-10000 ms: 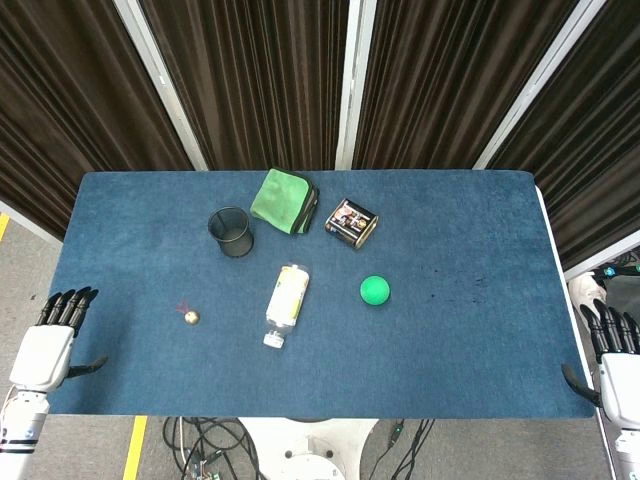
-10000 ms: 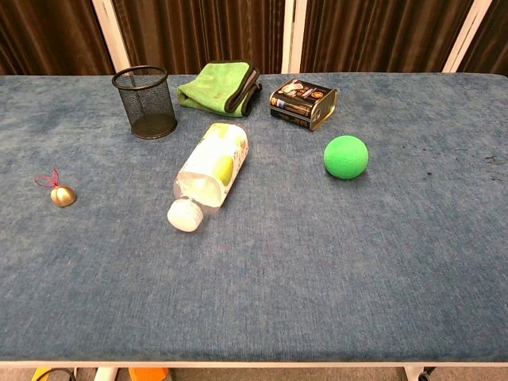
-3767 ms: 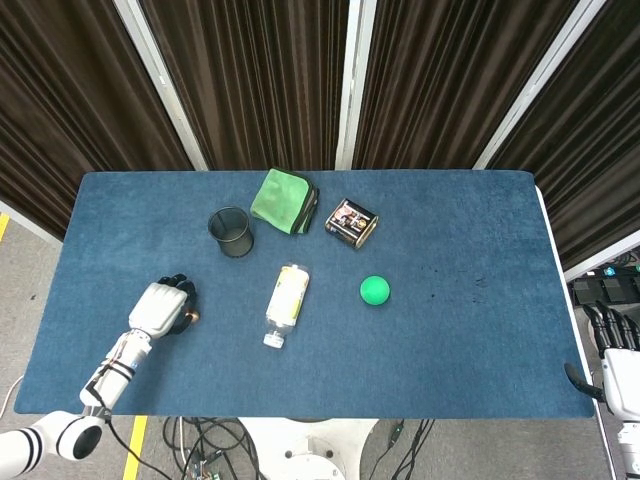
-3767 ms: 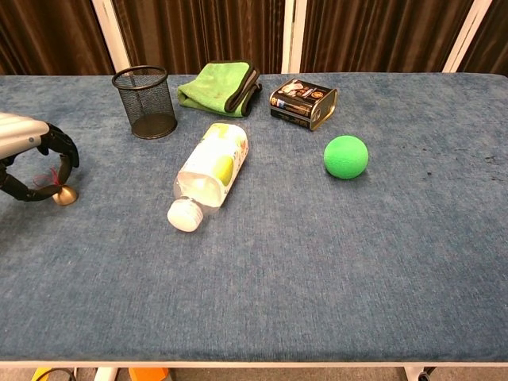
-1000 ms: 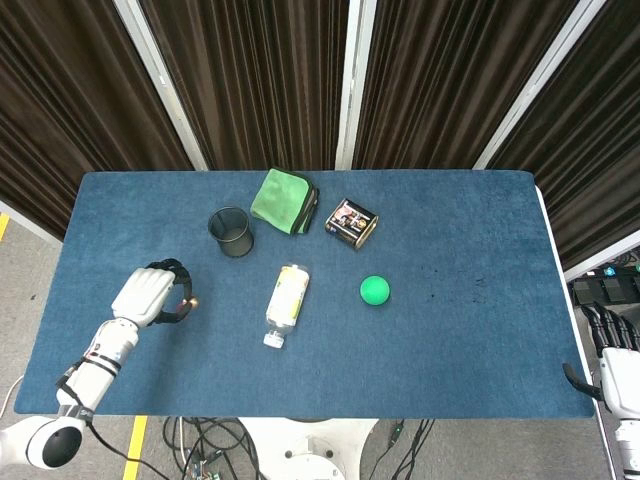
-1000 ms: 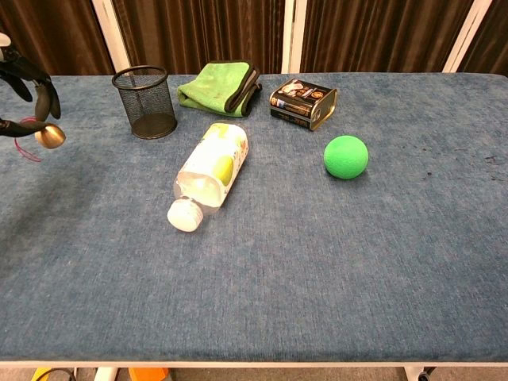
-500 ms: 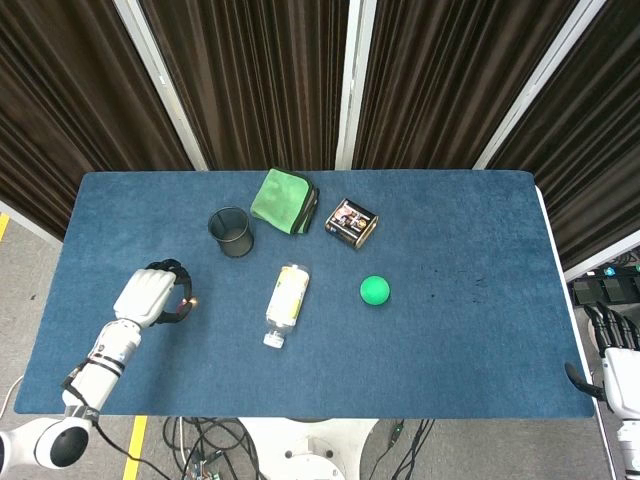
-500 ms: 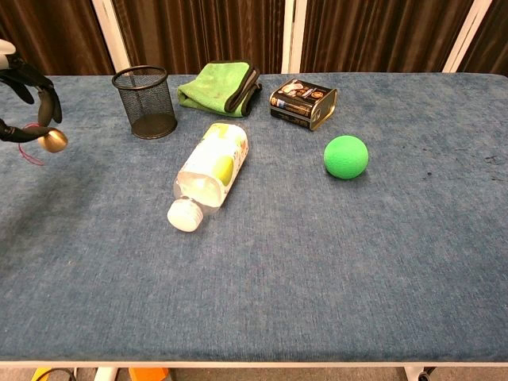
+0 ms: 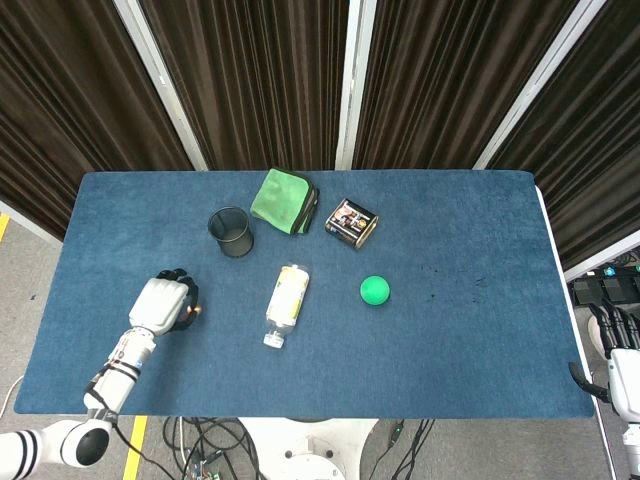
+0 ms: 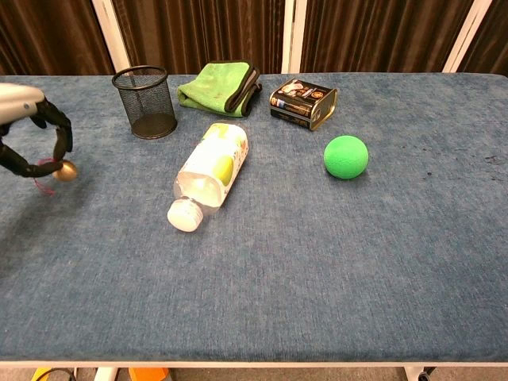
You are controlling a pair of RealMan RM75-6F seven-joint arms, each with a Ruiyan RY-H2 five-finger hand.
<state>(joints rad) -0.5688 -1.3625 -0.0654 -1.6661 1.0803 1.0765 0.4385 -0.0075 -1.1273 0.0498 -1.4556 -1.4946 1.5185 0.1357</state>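
Observation:
My left hand (image 9: 163, 303) (image 10: 32, 135) is over the left part of the blue table (image 9: 460, 330) and pinches a small gold bell (image 10: 67, 171) (image 9: 199, 311) with a red string between its fingertips. The bell hangs just above the cloth. To its right lies a clear plastic bottle (image 9: 285, 303) (image 10: 209, 172) on its side, cap toward me. My right hand (image 9: 618, 358) is off the table's right edge with its fingers apart and nothing in it; the chest view does not show it.
A black mesh cup (image 9: 231, 231) (image 10: 145, 101) stands behind the left hand. A folded green cloth (image 9: 284, 199) (image 10: 221, 87), a dark tin box (image 9: 351, 222) (image 10: 302, 102) and a green ball (image 9: 374, 290) (image 10: 346, 156) sit further right.
The left hand, which picked the bell up and raised it, has come down and moved right a little with the bell still pinched. The right hand has stayed put.

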